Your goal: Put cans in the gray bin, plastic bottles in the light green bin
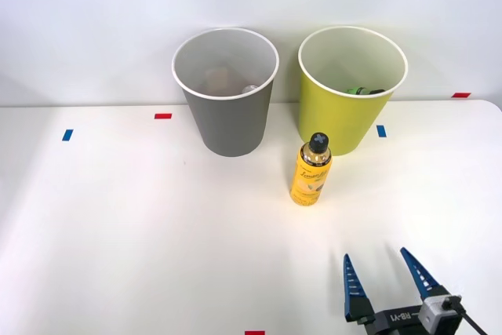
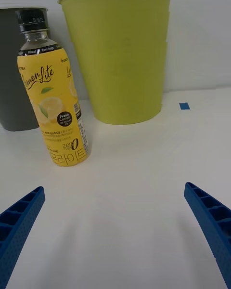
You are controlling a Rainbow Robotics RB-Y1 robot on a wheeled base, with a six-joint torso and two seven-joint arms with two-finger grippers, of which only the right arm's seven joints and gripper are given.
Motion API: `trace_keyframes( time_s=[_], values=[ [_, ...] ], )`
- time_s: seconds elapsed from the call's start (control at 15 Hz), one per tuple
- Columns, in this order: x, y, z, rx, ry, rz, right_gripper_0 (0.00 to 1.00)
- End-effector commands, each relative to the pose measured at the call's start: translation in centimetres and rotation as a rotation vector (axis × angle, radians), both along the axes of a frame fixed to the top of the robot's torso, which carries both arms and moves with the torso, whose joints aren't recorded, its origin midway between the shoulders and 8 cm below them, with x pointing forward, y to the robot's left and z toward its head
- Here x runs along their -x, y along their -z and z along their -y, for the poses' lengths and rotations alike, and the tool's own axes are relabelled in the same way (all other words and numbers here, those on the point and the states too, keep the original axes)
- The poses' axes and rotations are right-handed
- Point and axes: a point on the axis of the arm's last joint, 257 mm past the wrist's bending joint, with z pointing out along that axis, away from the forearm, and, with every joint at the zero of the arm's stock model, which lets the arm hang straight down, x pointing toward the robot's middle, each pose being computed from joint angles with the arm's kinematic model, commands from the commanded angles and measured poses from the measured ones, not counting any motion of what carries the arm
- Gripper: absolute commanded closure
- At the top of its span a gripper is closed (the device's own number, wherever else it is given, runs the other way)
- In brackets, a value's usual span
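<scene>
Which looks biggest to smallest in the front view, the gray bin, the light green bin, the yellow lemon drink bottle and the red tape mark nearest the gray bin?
1. Gray bin and light green bin: they look alike, so no ranking between them.
2. Yellow lemon drink bottle.
3. Red tape mark.

I see a white tabletop (image 1: 118,233), matte, with a plain white wall (image 1: 94,21) right behind its far edge. Five small tape marks are stuck flat on it. Red tape (image 1: 162,116) sits near the far edge, left of centre. A second red piece (image 1: 460,95) is at the far right corner. A third red piece (image 1: 254,333) is at the near edge, cut off by the frame. Blue tape (image 1: 67,135) is far left, and another blue piece (image 1: 381,131) is on the right, also seen from the wrist (image 2: 184,106).
</scene>
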Motion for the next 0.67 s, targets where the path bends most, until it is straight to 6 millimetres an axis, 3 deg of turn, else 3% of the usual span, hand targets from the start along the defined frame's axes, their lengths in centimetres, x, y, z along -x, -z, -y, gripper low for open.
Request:
trace_keyframes(
  time_s=[0.07,0.27,0.67],
  values=[
    [1.6,0.4,-1.1,-0.044,-0.024,-0.015,0.0],
    [2.4,-0.6,-1.7,-0.036,-0.037,0.028,0.0],
    [3.9,0.0,0.3,-0.012,0.025,0.014,0.0]
  ],
)
